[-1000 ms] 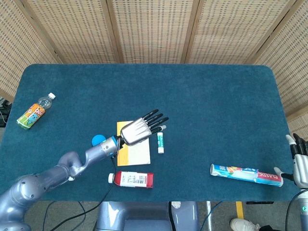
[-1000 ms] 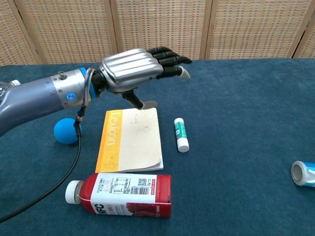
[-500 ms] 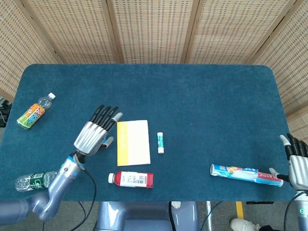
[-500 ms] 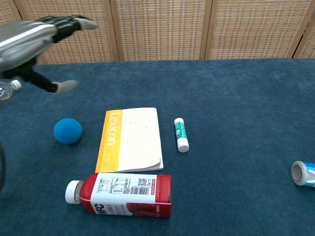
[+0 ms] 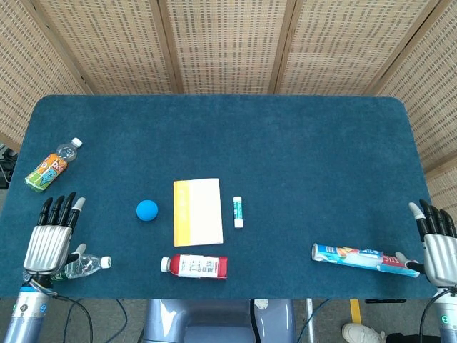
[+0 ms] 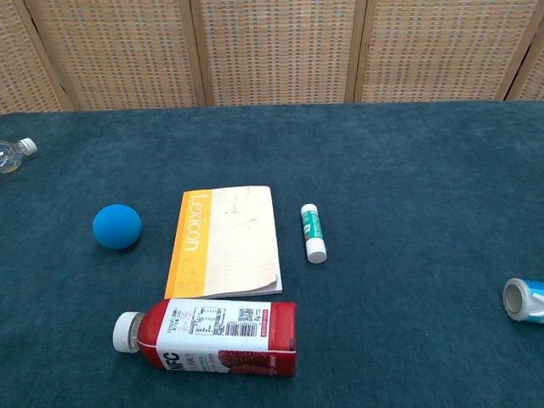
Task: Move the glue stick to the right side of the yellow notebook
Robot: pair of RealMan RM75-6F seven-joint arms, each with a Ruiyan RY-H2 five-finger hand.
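The glue stick [image 5: 238,212] [image 6: 312,233], white with a green label, lies flat on the blue table just right of the yellow notebook [image 5: 198,221] [image 6: 224,240]. A narrow gap separates the two. My left hand [image 5: 51,239] hovers at the table's near left corner, fingers apart and holding nothing. My right hand [image 5: 436,243] stands at the near right edge, fingers spread, empty. Neither hand shows in the chest view.
A blue ball [image 5: 147,210] [image 6: 116,226] sits left of the notebook. A red bottle [image 5: 195,266] [image 6: 209,337] lies in front of it. A clear bottle [image 5: 82,265] lies by my left hand, a small juice bottle [image 5: 50,166] far left, a plastic-wrap box [image 5: 364,259] near right.
My left hand has drawn back from above the notebook and glue stick to the near left corner of the table. The glue stick has stayed right of the notebook.
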